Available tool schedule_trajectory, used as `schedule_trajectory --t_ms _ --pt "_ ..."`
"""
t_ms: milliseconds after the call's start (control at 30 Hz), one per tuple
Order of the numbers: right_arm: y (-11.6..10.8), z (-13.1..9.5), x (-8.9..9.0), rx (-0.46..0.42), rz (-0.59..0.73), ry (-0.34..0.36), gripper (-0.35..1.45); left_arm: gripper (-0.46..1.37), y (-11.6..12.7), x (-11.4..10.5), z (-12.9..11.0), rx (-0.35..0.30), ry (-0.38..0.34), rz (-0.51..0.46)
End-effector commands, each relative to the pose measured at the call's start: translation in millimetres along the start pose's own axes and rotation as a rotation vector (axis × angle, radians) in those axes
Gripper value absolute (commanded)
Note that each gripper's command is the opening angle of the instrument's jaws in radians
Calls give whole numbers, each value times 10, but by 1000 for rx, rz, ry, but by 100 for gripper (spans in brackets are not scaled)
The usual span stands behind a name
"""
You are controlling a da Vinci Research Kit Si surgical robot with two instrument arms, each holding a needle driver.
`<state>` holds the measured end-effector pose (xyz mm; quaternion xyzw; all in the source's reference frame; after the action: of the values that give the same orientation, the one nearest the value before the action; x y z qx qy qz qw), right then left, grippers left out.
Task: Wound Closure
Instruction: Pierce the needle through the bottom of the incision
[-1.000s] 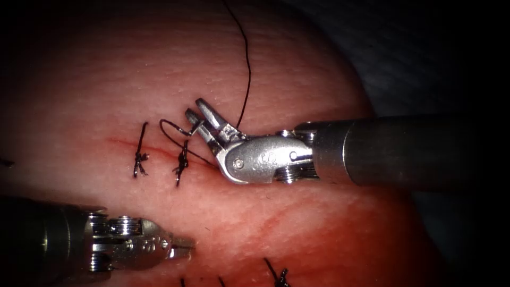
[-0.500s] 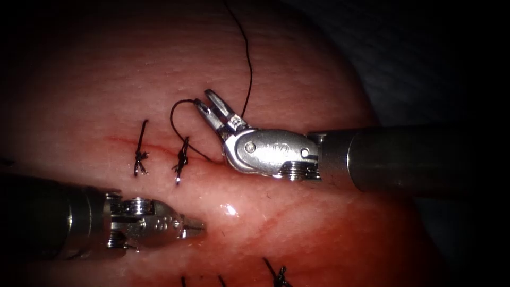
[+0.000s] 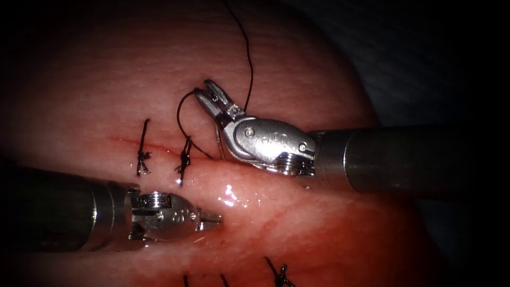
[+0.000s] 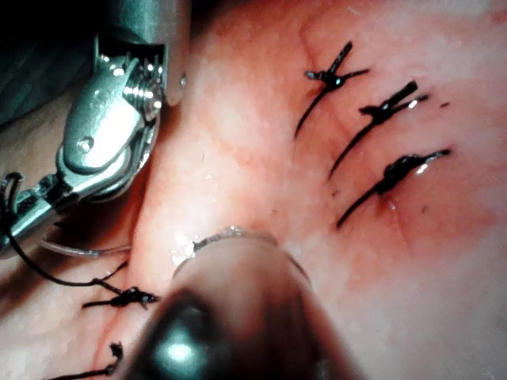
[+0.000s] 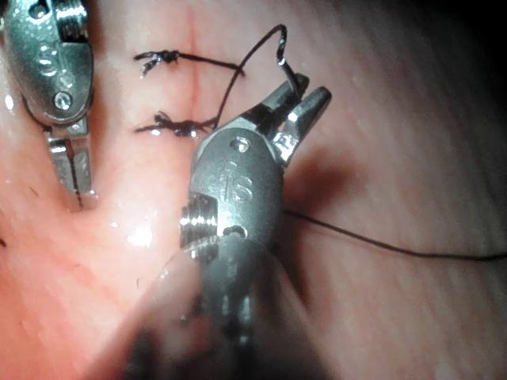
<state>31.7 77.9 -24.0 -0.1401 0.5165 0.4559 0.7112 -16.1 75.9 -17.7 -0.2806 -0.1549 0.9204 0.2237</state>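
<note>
While the right tool (image 3: 208,94) grips the needle (image 3: 218,139) near its thread end, just above the cut (image 3: 159,149), the needle's curve runs beneath its jaws down to the tissue (image 3: 297,228). One thread (image 3: 248,58) trails upward. Two knotted stitches (image 3: 141,156) cross the cut (three more nearby). Closed and empty, the left tool (image 3: 215,219) rests below.

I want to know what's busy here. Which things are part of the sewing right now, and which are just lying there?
In use: right gripper, shut on the needle near its thread end, at the cut's right end, whether in the tissue unclear; thread; left gripper, shut, holding nothing.
Lying about: two tied stitches; three older stitches.
</note>
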Motion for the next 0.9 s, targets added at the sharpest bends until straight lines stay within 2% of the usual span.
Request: schedule_trajectory --t_ms 33,233,467,533,633,667,733,767,867,900 --pt "0 0 1 -3 6 -10 -35 -30 2 -1 2 -4 1 1" --pt "0 4 4 -44 2 -36 -35 -28 11 -4 10 -13 14 2" --pt "0 4 4 -80 -22 -66 -35 -28 12 -6 9 -16 16 1" --pt "2 6 3 -8 -37 -42 -35 -28 12 -7 8 -17 16 -3" --pt "4 8 1 69 87 -10 -35 -28 12 -8 8 -18 16 -2" --pt "5 10 1 82 91 0 -33 -29 12 -8 7 -18 16 -2" --pt "6 12 -1 97 113 13 10 -29 12 -8 7 -18 16 -2" --pt "8 13 -2 110 134 16 47 -29 12 -9 7 -19 16 -1" --pt "11 12 -4 138 146 25 65 -29 13 -10 5 -21 16 1" --pt "13 12 -4 153 150 29 86 -28 13 -11 5 -21 16 -5"
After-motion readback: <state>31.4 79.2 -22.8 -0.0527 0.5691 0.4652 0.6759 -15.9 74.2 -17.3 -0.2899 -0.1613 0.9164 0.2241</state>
